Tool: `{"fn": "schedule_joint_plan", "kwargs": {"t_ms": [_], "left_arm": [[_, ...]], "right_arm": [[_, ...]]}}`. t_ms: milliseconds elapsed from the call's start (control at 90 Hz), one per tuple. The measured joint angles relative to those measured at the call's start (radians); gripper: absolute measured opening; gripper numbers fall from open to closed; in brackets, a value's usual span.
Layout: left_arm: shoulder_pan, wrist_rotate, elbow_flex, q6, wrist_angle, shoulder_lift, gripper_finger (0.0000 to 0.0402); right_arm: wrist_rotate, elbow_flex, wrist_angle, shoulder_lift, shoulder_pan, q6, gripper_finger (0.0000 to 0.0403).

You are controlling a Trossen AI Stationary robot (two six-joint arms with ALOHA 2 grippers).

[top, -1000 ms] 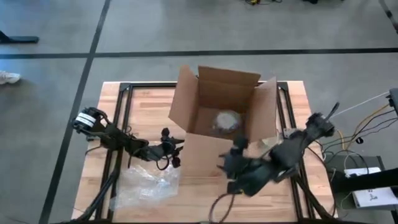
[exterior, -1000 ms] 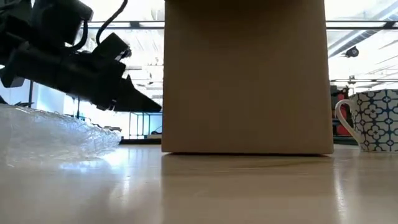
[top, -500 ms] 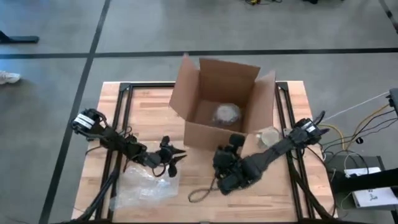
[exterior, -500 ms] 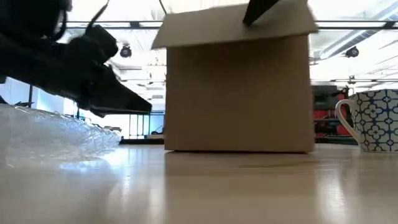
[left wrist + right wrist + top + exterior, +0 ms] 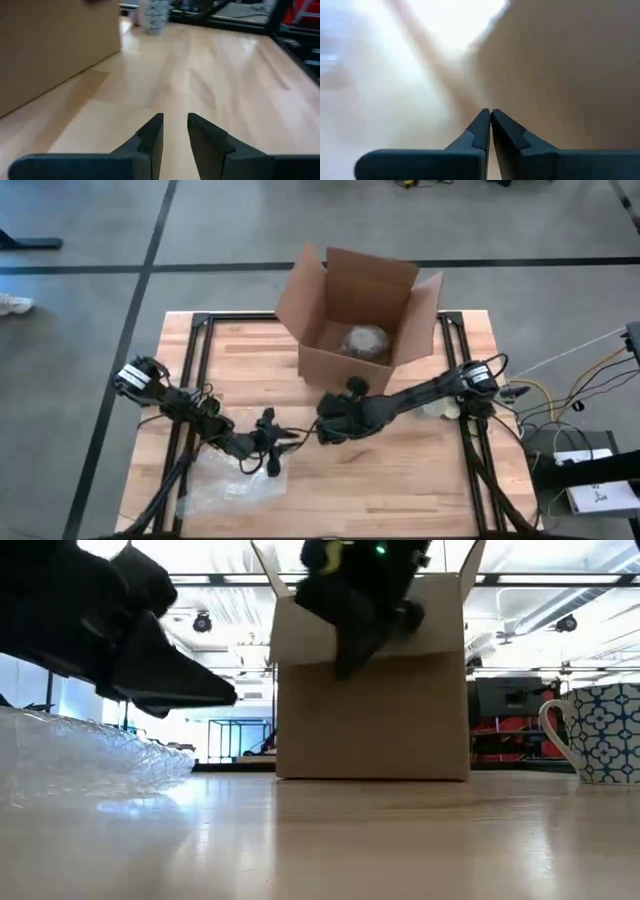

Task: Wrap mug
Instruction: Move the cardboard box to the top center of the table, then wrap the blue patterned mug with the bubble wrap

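The blue-patterned white mug [image 5: 600,732] stands upright on the table at the right, partly under my right arm in the high view [image 5: 437,408]. A sheet of bubble wrap [image 5: 225,485] lies crumpled on the table at the near left. My left gripper [image 5: 175,122] hovers at the wrap's far edge [image 5: 285,440], open by a narrow gap, with nothing between its fingers. My right gripper [image 5: 490,116] is shut just in front of the near wall of the open cardboard box [image 5: 360,315], above the table [image 5: 350,610]. My right gripper is close to the box's near wall [image 5: 560,65]. Whether it touches that wall I cannot tell, since the view is blurred.
A bubble-wrapped bundle [image 5: 363,340] lies inside the box, whose flaps stand open. Bare wooden table [image 5: 400,470] stretches between the box and the near edge. Black frame rails [image 5: 200,360] run along both sides.
The box has slid toward the table's far edge, turning slightly. My right gripper has swung toward the table's left and far side along the box's near wall. My left gripper has shifted a little toward the near edge, over the bubble wrap's edge.
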Motion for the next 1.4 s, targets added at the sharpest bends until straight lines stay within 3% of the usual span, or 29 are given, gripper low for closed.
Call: {"fn": "schedule_joint_plan", "kwargs": {"t_ms": [144, 378, 478, 711, 867, 1011, 1244, 1400], "left_arm": [[-0.036, -0.003, 0.024, 0.019, -0.001, 0.000, 0.0075], [-0.041, -0.007, 0.082, 0.084, -0.005, 0.000, 0.0075], [-0.042, -0.006, 0.103, 0.084, -0.040, 0.000, 0.0075], [-0.041, -0.005, 0.115, 0.064, -0.089, 0.000, 0.0075], [-0.042, 0.001, 0.115, 0.029, -0.122, 0.000, 0.0075], [-0.042, 0.034, 0.115, 0.014, -0.139, 0.000, 0.0075], [-0.044, 0.099, 0.123, -0.232, -0.338, 0.001, 0.0075], [-0.075, 0.149, 0.139, -0.308, -0.346, 0.001, 0.0075]], "right_arm": [[-0.011, 0.000, 0.127, 0.017, 0.096, -0.077, 0.0002], [-0.015, 0.017, 0.115, 0.011, 0.231, -0.048, 0.0002], [-0.015, 0.018, -0.009, 0.000, 0.290, 0.028, 0.0002], [-0.011, 0.018, -0.390, -0.021, 0.358, 0.374, 0.0002], [-0.032, 0.017, -0.510, -0.023, 0.369, 0.524, 0.0002], [-0.032, 0.017, -0.423, -0.023, 0.357, 0.574, 0.0002], [-0.041, 0.017, -0.125, -0.011, 0.350, 0.292, 0.0002], [-0.041, 0.017, -0.013, 0.001, 0.346, 0.176, 0.0013]]}}
